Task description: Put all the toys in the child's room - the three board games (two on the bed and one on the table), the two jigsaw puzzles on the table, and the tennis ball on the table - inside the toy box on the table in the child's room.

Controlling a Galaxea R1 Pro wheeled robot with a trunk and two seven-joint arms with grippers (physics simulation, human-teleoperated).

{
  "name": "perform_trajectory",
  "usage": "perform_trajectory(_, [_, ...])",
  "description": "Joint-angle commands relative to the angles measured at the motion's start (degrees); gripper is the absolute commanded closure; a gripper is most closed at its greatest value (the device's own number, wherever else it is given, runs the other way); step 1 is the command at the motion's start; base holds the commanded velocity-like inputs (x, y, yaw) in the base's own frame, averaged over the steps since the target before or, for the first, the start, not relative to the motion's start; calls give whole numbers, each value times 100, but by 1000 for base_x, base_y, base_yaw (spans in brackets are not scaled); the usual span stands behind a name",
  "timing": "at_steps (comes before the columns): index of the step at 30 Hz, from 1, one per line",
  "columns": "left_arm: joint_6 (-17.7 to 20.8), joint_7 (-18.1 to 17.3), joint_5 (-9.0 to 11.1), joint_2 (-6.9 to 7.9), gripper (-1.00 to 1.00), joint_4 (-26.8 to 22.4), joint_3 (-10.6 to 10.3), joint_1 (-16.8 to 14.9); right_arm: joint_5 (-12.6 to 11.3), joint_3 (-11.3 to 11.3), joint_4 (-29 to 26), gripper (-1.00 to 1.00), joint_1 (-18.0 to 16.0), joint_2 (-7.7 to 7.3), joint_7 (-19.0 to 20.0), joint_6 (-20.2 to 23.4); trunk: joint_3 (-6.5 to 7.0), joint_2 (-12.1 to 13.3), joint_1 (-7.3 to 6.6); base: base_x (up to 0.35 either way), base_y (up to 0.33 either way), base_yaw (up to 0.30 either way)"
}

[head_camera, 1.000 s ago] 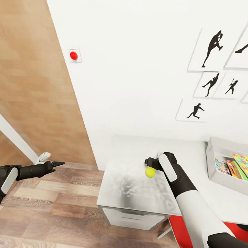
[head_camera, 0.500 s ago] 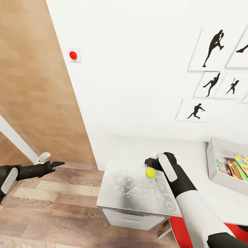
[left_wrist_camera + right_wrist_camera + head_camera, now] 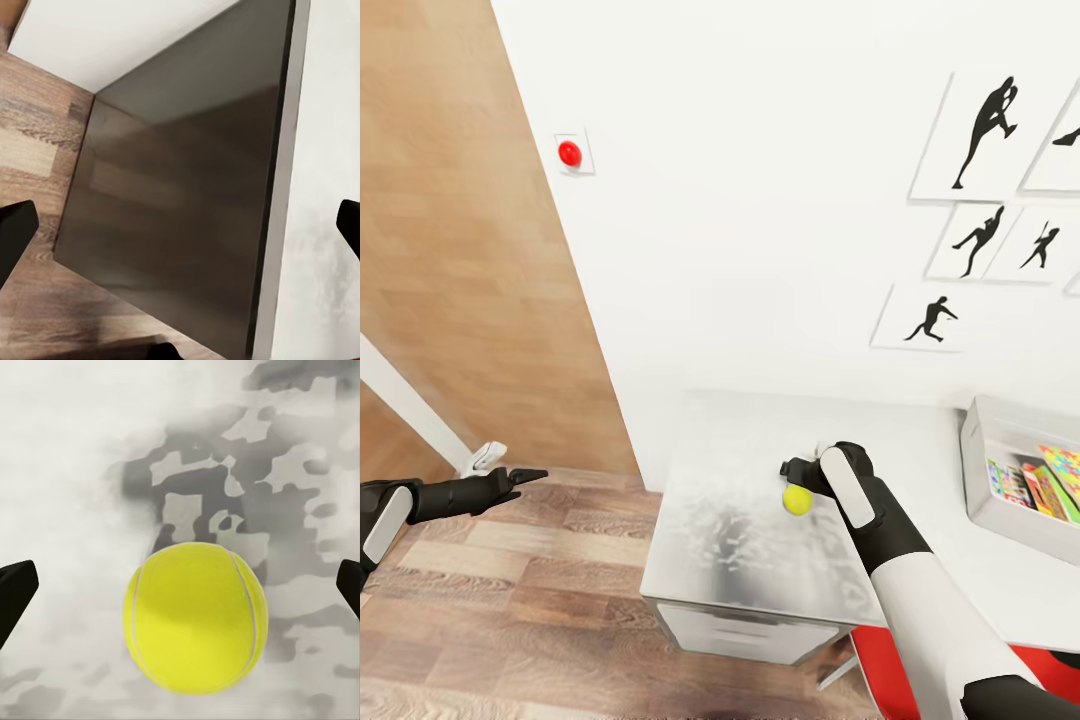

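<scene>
Our left gripper (image 3: 520, 477) hangs over the wooden floor (image 3: 510, 590), beside the dark side of the table (image 3: 740, 530), its fingers spread wide in the wrist view. On the pale tabletop the tennis ball (image 3: 797, 499) sits just under our right gripper (image 3: 797, 470), whose fingertips (image 3: 15, 589) stand far apart on either side of the ball without touching it. Further right, the toy box (image 3: 985, 480) holds colourful toys (image 3: 1035, 483).

The toy box (image 3: 988, 480) is getting chopped off by the head view's right edge, so the stuff inside is only partly showing, and one right pincer (image 3: 797, 470) fingertip is peeking out beside the arm.
</scene>
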Motion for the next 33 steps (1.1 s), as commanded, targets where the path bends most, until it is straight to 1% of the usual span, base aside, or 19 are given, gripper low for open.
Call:
perform_trajectory(1, [24, -23, -9, 0, -100, 1, 9, -5, -57, 8, 1, -100, -5, -1, -60, 6, -20, -12, 3, 0, 0, 0])
perform_trajectory(26, [24, -21, -9, 0, -100, 1, 9, -5, -64, 16, 28, -100, -5, -1, -45, 30, -249, -12, 3, -7, 0, 8])
perform_trajectory(33, [24, -21, -9, 0, -100, 1, 9, -5, -66, 17, 21, -100, 3, -1, -29, 33, -273, -12, 3, -11, 0, 22])
